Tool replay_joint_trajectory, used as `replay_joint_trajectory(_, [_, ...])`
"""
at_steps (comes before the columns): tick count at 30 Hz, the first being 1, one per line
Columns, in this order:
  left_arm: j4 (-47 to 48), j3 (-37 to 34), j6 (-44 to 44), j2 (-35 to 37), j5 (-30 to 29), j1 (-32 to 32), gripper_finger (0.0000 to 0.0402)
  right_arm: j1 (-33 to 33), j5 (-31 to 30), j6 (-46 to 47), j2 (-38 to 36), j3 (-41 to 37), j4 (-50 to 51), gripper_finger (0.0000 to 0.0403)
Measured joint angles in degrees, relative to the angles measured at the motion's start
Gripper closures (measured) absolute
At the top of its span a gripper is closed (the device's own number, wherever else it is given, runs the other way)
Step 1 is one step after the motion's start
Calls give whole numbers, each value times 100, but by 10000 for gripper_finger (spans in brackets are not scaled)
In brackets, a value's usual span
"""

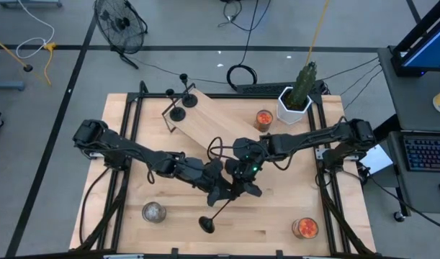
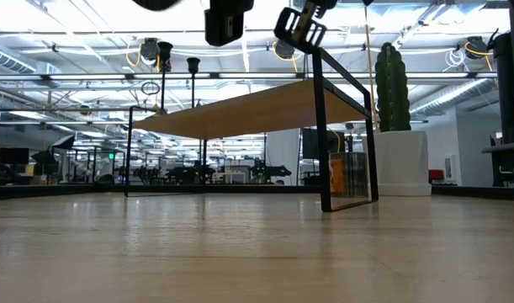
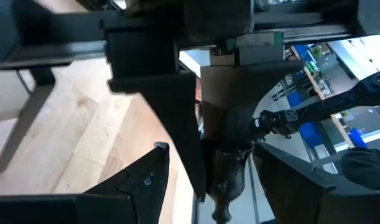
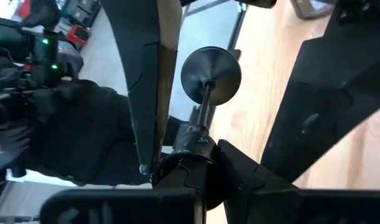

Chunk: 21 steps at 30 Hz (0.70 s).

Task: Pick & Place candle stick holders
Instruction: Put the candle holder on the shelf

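From above, both grippers meet mid-table. The right gripper is clamped on the cup end of a candle stick holder, held tilted, round base hanging low toward the table's front edge. The left gripper sits right alongside, fingers partly open. Two more holders stand on the small wooden shelf behind.

The low view shows what that misses: both upright, under the shelf nothing.

The right wrist view looks straight down the stem to the base. It looks light, stiff, thin and slick; I'd grip the stem near the cup.
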State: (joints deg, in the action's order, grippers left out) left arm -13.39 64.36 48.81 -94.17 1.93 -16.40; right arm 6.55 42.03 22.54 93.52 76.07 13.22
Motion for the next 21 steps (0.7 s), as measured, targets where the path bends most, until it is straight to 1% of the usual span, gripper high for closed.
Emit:
replay_joint_trajectory(5, [28,0,43,0,-13,-52,165,28,164,85,132,0,-273,390])
replay_joint_trajectory(9, [42,-1,128,0,96,-63,165,33,170,86,137,0,-288,390])
replay_joint_trajectory(21, [33,-2,102,0,78,-72,165,31,170,179,137,0,-486,390])
